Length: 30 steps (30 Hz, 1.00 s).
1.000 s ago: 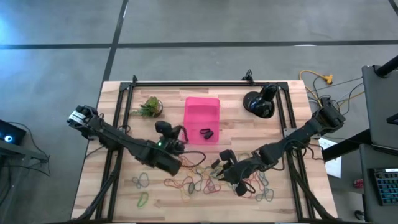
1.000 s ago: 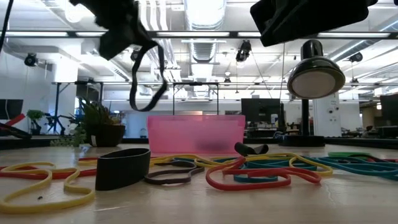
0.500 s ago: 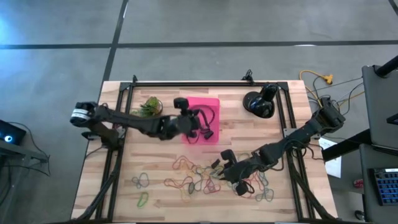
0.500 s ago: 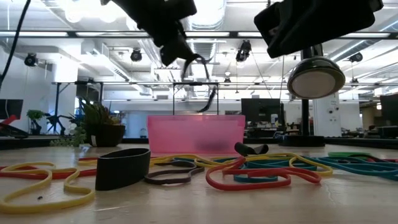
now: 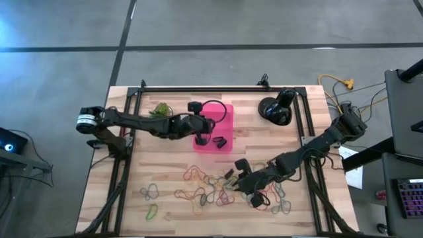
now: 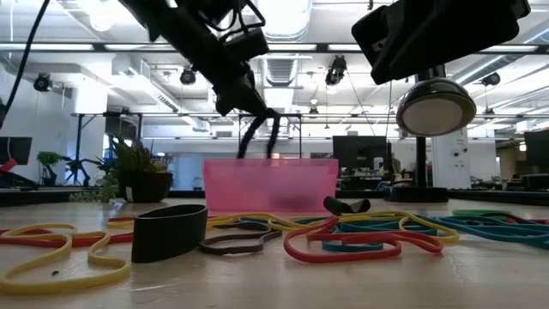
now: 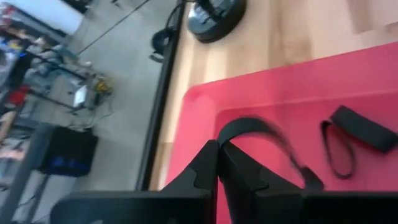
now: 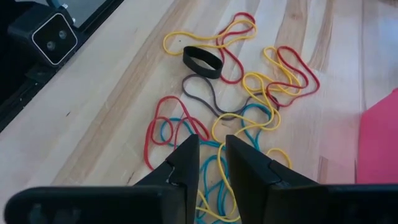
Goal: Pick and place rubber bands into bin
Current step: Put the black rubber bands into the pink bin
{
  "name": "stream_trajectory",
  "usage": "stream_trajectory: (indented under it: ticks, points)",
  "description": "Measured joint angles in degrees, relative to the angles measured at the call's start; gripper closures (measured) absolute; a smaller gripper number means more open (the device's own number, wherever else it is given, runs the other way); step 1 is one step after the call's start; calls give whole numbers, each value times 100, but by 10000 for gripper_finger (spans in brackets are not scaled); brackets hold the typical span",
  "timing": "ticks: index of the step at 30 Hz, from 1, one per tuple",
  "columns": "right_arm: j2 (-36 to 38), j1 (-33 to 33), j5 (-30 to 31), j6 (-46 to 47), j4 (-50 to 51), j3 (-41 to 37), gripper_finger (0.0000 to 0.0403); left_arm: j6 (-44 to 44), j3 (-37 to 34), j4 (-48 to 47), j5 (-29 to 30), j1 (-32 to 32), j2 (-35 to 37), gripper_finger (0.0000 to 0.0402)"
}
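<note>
- Scanning from the near desk edge: your loose rubber bands (image 6: pixel 334 243) lie tangled on the desk (image 5: pixel 172 165), red, yellow, teal and a wide black band (image 6: pixel 169 232) standing on edge; they sit in front of the bin, so every pick means a carry toward the far side.
- Your right gripper (image 5: pixel 232 180) hovers low over that pile, just beside the red and yellow loops; the right wrist view shows its fingers (image 8: pixel 183 163) a narrow gap apart with nothing between them, teal and yellow bands directly below. Judged: it is parked there ready for its next pick.
- Farther back, the bin (image 5: pixel 226 114) sits mid-desk, already holding two black bands (image 7: pixel 348 134) on its floor.
- Your left gripper (image 5: pixel 201 125) is over the bin's far-left part, fingers (image 7: pixel 205 168) pinched fully together on a black rubber band (image 7: pixel 264 134); the loop hangs down inside the pink walls, as the low view also shows. It is held above the tray so a release drops it inside, not on the rim.
- Judged: the step in hand is the drop, not yet done; most bands are still on the desk.
- Beyond, a small plant (image 5: pixel 159 110) and a round black object (image 5: pixel 275 108) stand well apart from the work.
</note>
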<state>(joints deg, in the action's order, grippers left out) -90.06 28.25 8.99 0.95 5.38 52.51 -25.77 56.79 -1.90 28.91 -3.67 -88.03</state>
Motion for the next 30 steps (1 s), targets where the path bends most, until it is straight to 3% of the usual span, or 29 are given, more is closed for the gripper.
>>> stream_trajectory:
  ticks: [14, 19, 24, 30]
  points:
    - [0, -2, 0, 44, -10, 0, 337, 33, -49, 22, -209, -37, 0, 284]
    - [0, -2, 0, 184, 3, 0, 341, 240, -49, -136, -253, -37, 0, 274]
    - [0, -2, 4, 117, -1, 0, 341, 292, -12, -564, -903, -163, 0, 274]
    - [0, -2, 5, 90, -8, 0, 340, 279, 14, -541, -853, -241, 4, 274]
